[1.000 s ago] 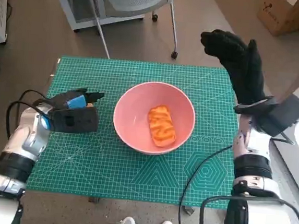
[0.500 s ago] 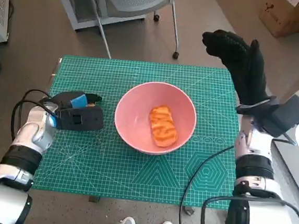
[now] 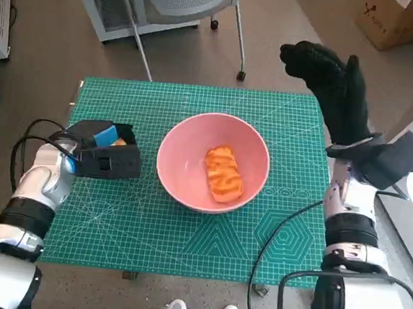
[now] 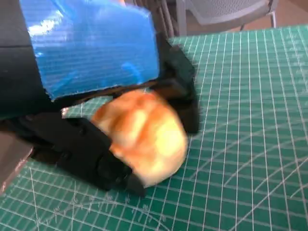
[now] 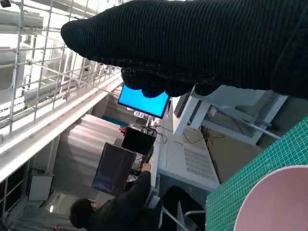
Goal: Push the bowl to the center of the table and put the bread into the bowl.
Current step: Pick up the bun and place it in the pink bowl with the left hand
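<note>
The worktop (image 3: 149, 229) is covered by a green cutting mat (image 3: 206, 241) printed with a white grid and geometric outlines, and it fills the middle of the head view. Around it lies a brownish floor (image 3: 49, 47); at the top centre of the frame stand the legs of a grey chair (image 3: 184, 1), and a cardboard box (image 3: 395, 23) sits in the upper right corner. In the right wrist view, a person (image 5: 115, 209) sits in the lower left of the frame near dark monitors, one screen (image 5: 143, 102) glowing blue.

The pink bowl (image 3: 213, 162) rests near the middle of the mat, and 1 piece of orange-brown bread (image 3: 223, 172) lies inside it, slightly right of the bowl's centre.

A second, rounded golden piece of bread (image 4: 142, 134) shows in the left wrist view, touching the mat and held between the black fingers (image 4: 86, 154) of the left hand (image 3: 104, 153), which close on it from both sides under the blue-taped back. In the head view that hand sits at the left of the frame, just beside the bowl's left rim but apart from it.

The right hand (image 3: 332, 82) is raised at the upper right of the frame, past the mat's far right corner, well apart from the bowl; its gloved fingers (image 3: 302, 58) are held loosely apart and hold nothing.
</note>
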